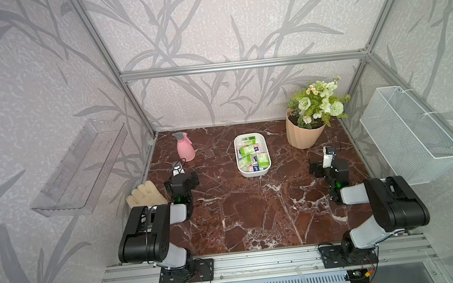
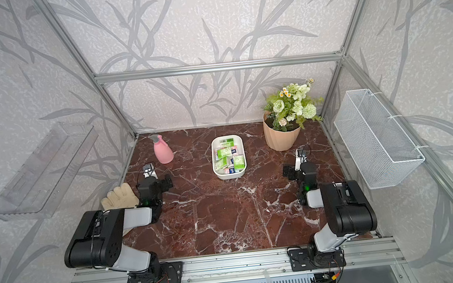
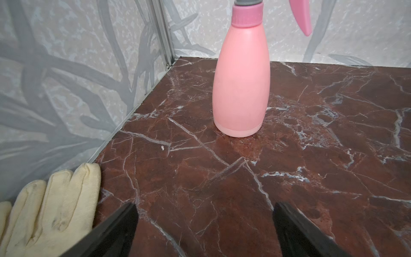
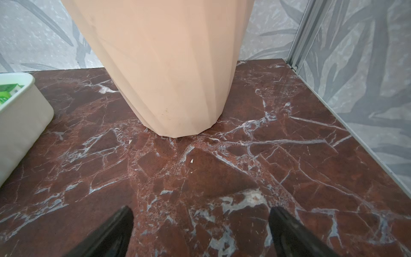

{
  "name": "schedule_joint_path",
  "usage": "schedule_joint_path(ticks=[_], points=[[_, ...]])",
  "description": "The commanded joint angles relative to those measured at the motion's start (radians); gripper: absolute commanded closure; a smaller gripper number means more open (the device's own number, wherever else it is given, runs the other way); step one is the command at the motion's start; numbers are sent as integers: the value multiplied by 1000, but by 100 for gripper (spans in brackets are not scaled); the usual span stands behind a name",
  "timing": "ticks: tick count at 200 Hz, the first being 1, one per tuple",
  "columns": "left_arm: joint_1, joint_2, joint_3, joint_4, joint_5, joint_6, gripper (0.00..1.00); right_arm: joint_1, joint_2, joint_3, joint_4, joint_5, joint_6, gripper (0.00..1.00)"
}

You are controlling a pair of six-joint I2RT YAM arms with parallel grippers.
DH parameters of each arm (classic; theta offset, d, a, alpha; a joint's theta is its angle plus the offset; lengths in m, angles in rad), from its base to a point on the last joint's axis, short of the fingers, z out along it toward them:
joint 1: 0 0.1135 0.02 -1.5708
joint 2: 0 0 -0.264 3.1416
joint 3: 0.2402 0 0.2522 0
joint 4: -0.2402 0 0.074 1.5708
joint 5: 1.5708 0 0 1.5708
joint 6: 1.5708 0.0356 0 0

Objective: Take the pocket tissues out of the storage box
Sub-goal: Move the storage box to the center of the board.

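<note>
The storage box (image 1: 254, 173) (image 2: 230, 176) is a shallow white tub at the middle back of the marble table. Inside it lie several pocket tissues (image 1: 247, 150) (image 2: 224, 152), green-and-white, pink and blue, piled flat. My left gripper (image 1: 181, 180) (image 3: 205, 204) hovers low at the left, well apart from the box, open, with only bare marble between its fingers. At the right my right gripper (image 1: 328, 166) (image 4: 200, 208) is also open and empty. The right wrist view catches a corner of the box (image 4: 20, 120) with a green packet (image 4: 9, 90) in it.
A pink spray bottle (image 1: 186, 149) (image 3: 241, 89) stands ahead of the left gripper, with a cream glove (image 1: 144, 197) (image 3: 55, 207) beside that arm. A peach flower pot (image 1: 302, 136) (image 4: 169, 66) stands ahead of the right gripper. On the side walls hang a wire basket (image 1: 408, 133) and a clear shelf (image 1: 80, 167).
</note>
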Motion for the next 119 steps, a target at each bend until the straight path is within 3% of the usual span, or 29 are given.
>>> schedule_joint_path(ticks=[1,102,119], points=[[0,10,18,20,-6,0,0,4,8,21,26,8,-6,1],[0,6,15,28,-10,0,0,4,8,21,29,8,-5,1],[0,-46,32,-28,-35,-5,0,4,-6,8,39,25,1,1]])
